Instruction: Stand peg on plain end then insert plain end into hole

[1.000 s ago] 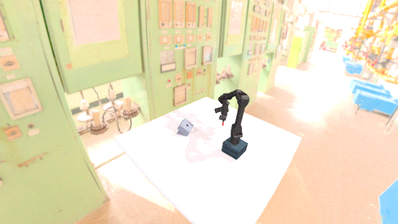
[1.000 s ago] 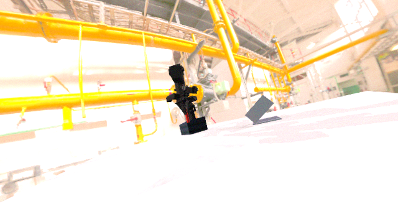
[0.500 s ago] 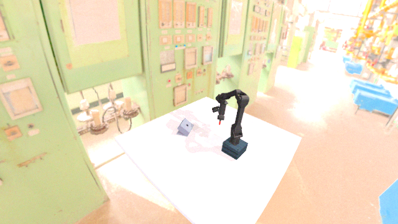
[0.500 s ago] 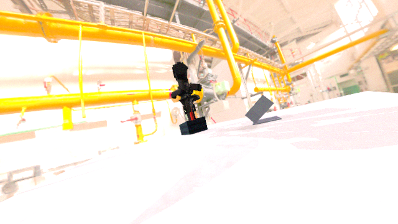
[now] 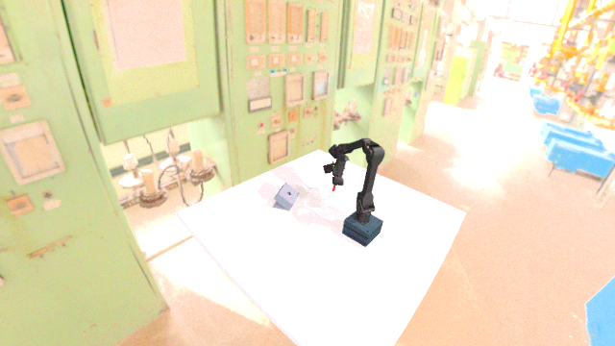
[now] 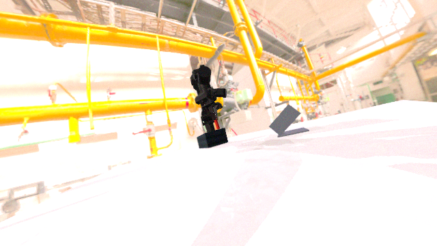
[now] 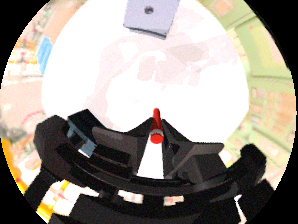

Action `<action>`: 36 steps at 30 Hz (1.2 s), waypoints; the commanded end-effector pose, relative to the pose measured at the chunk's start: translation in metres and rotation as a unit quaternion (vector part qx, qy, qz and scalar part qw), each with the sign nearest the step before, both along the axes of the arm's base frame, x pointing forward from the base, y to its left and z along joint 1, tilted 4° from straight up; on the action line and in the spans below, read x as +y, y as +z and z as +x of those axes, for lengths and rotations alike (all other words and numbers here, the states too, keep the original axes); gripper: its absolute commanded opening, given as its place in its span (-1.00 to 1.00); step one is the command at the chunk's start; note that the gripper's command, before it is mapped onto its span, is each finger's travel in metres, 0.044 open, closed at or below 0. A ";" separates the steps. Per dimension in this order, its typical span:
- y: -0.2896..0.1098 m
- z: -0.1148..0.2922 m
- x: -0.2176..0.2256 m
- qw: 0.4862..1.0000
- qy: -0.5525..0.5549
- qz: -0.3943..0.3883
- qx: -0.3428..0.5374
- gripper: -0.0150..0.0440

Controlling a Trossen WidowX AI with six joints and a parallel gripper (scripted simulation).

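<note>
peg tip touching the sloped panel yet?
Apart. In the top view the red peg hangs from the closed gripper well to the right of the sloped panel, with bare table between them.

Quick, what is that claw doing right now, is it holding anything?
Gripper: closed on the red peg, which hangs above the white table, short of the sloped panel.

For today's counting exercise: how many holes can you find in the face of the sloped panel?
1. A single dark hole sits near the middle of the sloped panel, seen from the wrist view. The gripper holds the red peg short of it. The panel's back is hidden.
</note>
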State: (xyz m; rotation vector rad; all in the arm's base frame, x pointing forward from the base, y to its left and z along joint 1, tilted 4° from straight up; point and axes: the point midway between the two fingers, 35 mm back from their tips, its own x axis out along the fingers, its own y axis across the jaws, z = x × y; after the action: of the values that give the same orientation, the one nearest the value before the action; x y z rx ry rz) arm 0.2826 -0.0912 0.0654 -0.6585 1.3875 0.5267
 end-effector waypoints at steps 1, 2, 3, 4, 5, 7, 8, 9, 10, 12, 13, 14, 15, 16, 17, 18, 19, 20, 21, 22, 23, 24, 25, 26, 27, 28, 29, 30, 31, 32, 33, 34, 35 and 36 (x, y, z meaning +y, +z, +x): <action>0.002 0.007 0.006 1.000 0.020 0.002 -0.012 -0.49; 0.002 0.008 0.008 1.000 0.024 0.002 -0.014 -0.49; 0.002 0.010 0.009 0.999 0.029 0.002 -0.017 -0.49; 0.002 0.011 0.011 0.999 0.034 0.003 -0.019 -0.49; 0.003 0.013 0.012 0.999 0.038 0.003 -0.022 -0.49; 0.003 0.015 0.015 0.999 0.047 0.003 -0.027 -0.49; 0.003 0.017 0.017 0.998 0.052 0.003 -0.029 -0.49; 0.004 0.018 0.019 0.998 0.056 0.004 -0.031 -0.49; 0.004 0.020 0.020 0.998 0.061 0.004 -0.034 -0.49; 0.005 0.022 0.023 0.997 0.070 0.004 -0.039 -0.49; 0.005 0.024 0.025 0.996 0.075 0.004 -0.041 -0.49; 0.005 0.025 0.027 0.996 0.079 0.005 -0.044 -0.49; 0.006 0.026 0.028 0.995 0.084 0.005 -0.046 -0.49; 0.006 0.028 0.030 0.995 0.089 0.005 -0.048 -0.49; 0.006 0.029 0.032 0.994 0.093 0.005 -0.051 -0.49; 0.007 0.030 0.033 0.994 0.098 0.005 -0.053 -0.49; 0.007 0.032 0.035 0.993 0.102 0.006 -0.056 -0.49; 0.007 0.033 0.037 0.993 0.107 0.006 -0.058 -0.49; 0.008 0.034 0.039 0.992 0.111 0.006 -0.061 -0.49; 0.008 0.035 0.040 0.991 0.116 0.006 -0.063 -0.49; 0.008 0.037 0.042 0.991 0.121 0.007 -0.066 -0.49; 0.009 0.038 0.044 0.990 0.125 0.007 -0.068 -0.49; 0.009 0.039 0.046 0.989 0.130 0.007 -0.070 -0.49; 0.010 0.040 0.047 0.988 0.134 0.007 -0.073 -0.49; 0.010 0.042 0.049 0.987 0.139 0.008 -0.075 -0.49; 0.010 0.043 0.051 0.987 0.144 0.008 -0.078 -0.49; 0.011 0.044 0.053 0.986 0.148 0.008 -0.080 -0.49; 0.011 0.045 0.055 0.985 0.153 0.008 -0.083 -0.49; 0.011 0.046 0.057 0.984 0.157 0.008 -0.085 -0.49; 0.012 0.047 0.058 0.983 0.162 0.009 -0.087 -0.49; 0.012 0.049 0.060 0.982 0.166 0.009 -0.090 -0.49; 0.013 0.050 0.062 0.981 0.171 0.009 -0.092 -0.49; 0.013 0.051 0.064 0.980 0.176 0.009 -0.095 -0.49; 0.014 0.052 0.066 0.979 0.180 0.010 -0.097 -0.49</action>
State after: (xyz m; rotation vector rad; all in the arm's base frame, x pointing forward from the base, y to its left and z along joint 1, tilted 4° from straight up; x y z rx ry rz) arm 0.3305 -0.0314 0.0769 -0.9074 1.1134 0.7226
